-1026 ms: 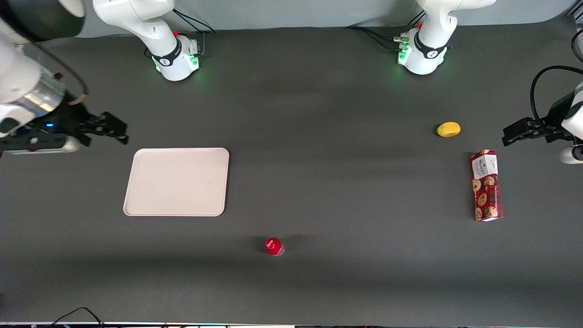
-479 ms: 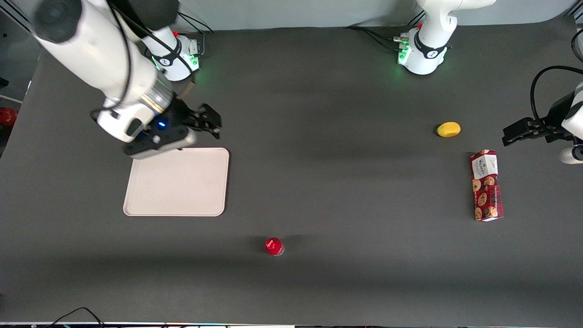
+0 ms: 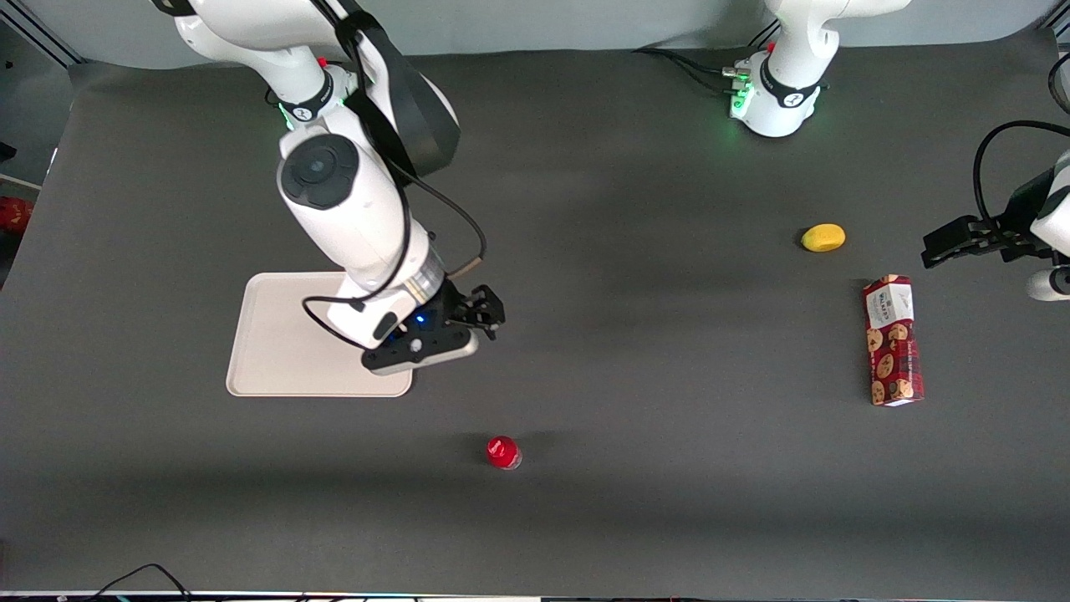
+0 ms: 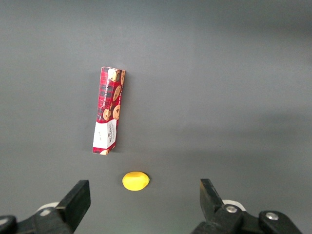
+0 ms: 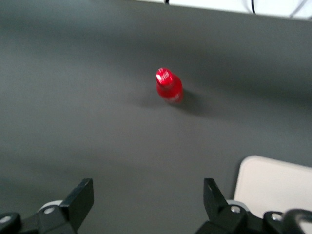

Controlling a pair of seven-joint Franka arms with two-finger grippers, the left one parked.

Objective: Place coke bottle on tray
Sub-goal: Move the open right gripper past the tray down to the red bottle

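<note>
The work surface is a large dark grey matte table (image 3: 635, 351) that fills nearly the whole front view. A pale grey wall (image 3: 543, 25) runs along the table edge farthest from the front camera. Lighting is uneven: broad soft bands of shadow cross the tabletop, and small green glows show on the white arm bases near the wall. At the edge nearest the front camera, thin black cables (image 3: 138, 577) lie over a narrow light strip.

Uneven light, perhaps motion-blurred wrist view
</note>
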